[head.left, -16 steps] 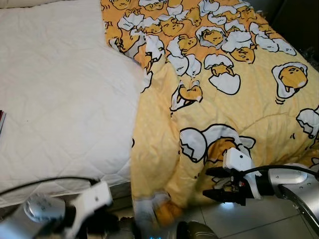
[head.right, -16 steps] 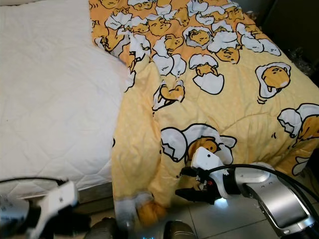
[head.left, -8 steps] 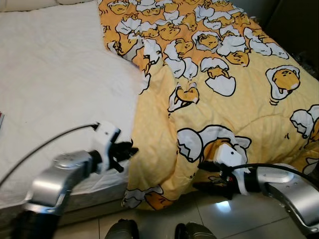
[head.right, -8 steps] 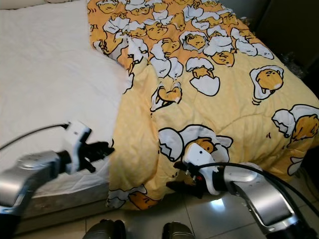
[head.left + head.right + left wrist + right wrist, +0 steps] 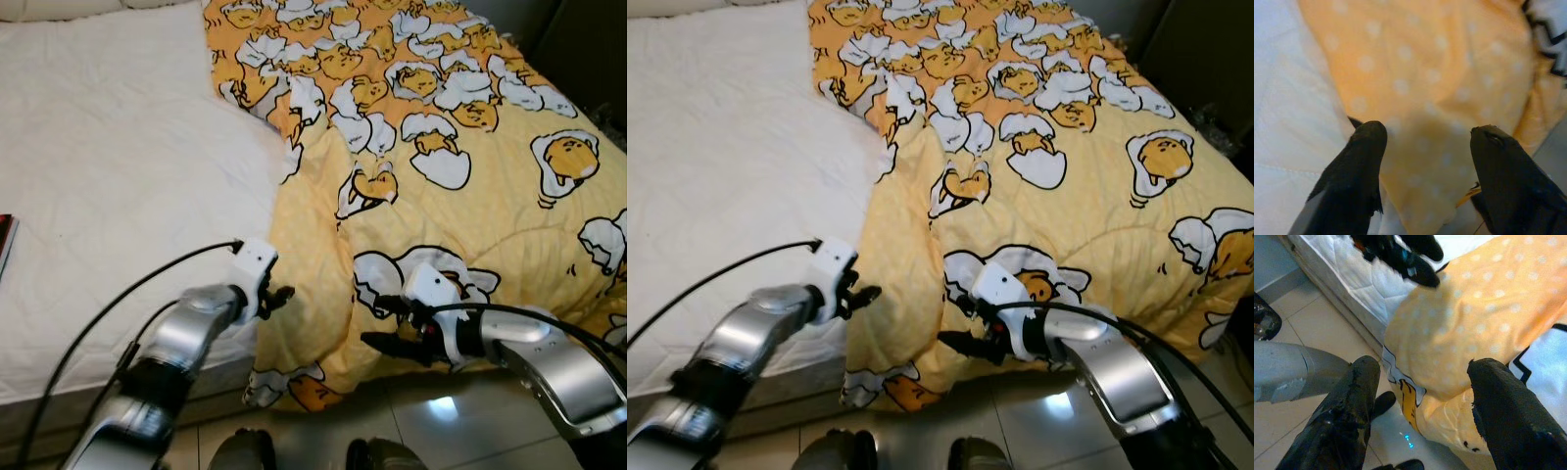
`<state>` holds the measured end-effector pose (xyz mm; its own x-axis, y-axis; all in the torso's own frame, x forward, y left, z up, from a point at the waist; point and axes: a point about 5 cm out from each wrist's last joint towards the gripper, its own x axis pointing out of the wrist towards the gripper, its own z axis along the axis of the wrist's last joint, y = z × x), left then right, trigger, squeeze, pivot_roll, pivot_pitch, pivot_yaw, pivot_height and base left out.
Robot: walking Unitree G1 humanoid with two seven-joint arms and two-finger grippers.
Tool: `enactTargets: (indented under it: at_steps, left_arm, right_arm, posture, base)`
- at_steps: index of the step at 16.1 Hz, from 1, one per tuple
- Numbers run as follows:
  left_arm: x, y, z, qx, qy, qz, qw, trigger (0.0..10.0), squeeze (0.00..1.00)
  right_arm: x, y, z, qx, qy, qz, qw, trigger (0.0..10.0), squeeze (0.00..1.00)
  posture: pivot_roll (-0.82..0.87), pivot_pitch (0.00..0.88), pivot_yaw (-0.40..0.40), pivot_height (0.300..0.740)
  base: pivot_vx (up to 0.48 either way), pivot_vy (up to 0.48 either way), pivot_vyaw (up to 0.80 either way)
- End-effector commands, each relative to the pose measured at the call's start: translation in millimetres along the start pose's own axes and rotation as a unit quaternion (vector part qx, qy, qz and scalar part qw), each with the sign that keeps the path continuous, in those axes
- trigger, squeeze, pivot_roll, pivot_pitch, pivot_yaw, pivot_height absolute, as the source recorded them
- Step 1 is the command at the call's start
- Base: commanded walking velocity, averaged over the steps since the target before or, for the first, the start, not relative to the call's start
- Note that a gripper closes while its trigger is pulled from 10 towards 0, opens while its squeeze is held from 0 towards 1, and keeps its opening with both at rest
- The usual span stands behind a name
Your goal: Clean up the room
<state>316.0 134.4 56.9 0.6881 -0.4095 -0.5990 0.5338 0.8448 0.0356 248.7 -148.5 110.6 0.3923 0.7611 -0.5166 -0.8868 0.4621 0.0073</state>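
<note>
Two grippers now flank the yellow egg-print quilt (image 5: 460, 196) hanging over the foot edge of the white mattress (image 5: 108, 196). Left gripper (image 5: 278, 297) has moved to the fold; right gripper (image 5: 384, 323) advanced. Both fingers apart, nothing grasped yet.
</note>
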Motion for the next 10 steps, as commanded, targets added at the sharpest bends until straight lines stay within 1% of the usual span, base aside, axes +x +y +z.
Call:
enactTargets:
  at_steps: [1, 2, 4, 5, 6, 7, 8, 9, 10]
  left_arm:
    - [2.7, 3.7, -5.0, -0.005, 0.009, 0.019, 1.000, 10.0, 0.77]
    - [6.7, 5.2, -6.9, -0.018, 0.012, 0.031, 0.999, 10.0, 0.00]
    - [9.9, 3.6, -6.2, -0.046, 0.004, 0.027, 0.999, 10.0, 0.00]
    - [13.9, 0.6, -5.1, -0.071, -0.007, 0.016, 0.997, 10.0, 0.00]
    - [15.5, -0.3, -4.8, -0.078, -0.010, 0.014, 0.997, 10.0, 0.00]
    - [16.9, -0.6, -5.3, -0.077, -0.010, 0.013, 0.997, 8.9, 0.00]
    - [17.8, -0.8, -5.6, -0.075, -0.010, 0.014, 0.997, 4.2, 0.00]
    - [19.0, -1.2, -8.2, -0.070, -0.006, 0.014, 0.997, 0.0, 0.00]
    - [19.8, -0.4, -11.5, -0.051, -0.002, 0.022, 0.998, 0.0, 0.00]
  right_arm:
    - [0.6, 0.1, 0.6, -0.006, 0.005, 0.000, 1.000, 10.0, 0.00]
    - [-0.5, 2.8, -1.1, -0.004, 0.009, 0.013, 1.000, 10.0, 0.00]
    - [-2.7, 5.1, -3.6, -0.005, 0.014, 0.024, 1.000, 10.0, 0.00]
    - [-4.3, 4.6, -5.6, -0.004, 0.016, 0.021, 1.000, 10.0, 0.00]
    - [-5.0, 3.9, -6.2, -0.003, 0.015, 0.019, 1.000, 10.0, 0.00]
    - [-5.8, 3.1, -6.4, -0.003, 0.014, 0.016, 1.000, 10.0, 0.00]
    - [-6.6, 2.4, -6.6, -0.003, 0.013, 0.015, 1.000, 10.0, 0.00]
    - [-7.3, 1.6, -6.7, -0.003, 0.013, 0.014, 1.000, 10.0, 0.00]
    - [-7.3, 1.3, -6.4, -0.004, 0.012, 0.015, 1.000, 10.0, 0.00]
  posture:
    - [-0.10, 0.164, 0.017, 0.740]
    - [-0.11, 0.166, 0.016, 0.740]
    - [-0.11, 0.171, 0.012, 0.740]
    - [-0.11, 0.171, 0.011, 0.740]
    - [-0.11, 0.171, 0.011, 0.740]
    - [-0.11, 0.171, 0.011, 0.740]
    - [-0.12, 0.171, 0.011, 0.740]
    - [-0.12, 0.167, 0.010, 0.740]
    - [-0.12, 0.166, 0.009, 0.740]
  base:
    - [0.000, 0.000, 0.00]
    - [0.000, 0.000, 0.00]
    - [0.000, 0.000, 0.00]
    - [0.000, 0.000, 0.00]
    - [0.000, 0.000, 0.00]
    - [0.000, 0.000, 0.00]
    - [0.000, 0.000, 0.00]
    - [0.000, 0.000, 0.00]
    - [0.000, 0.000, 0.00]
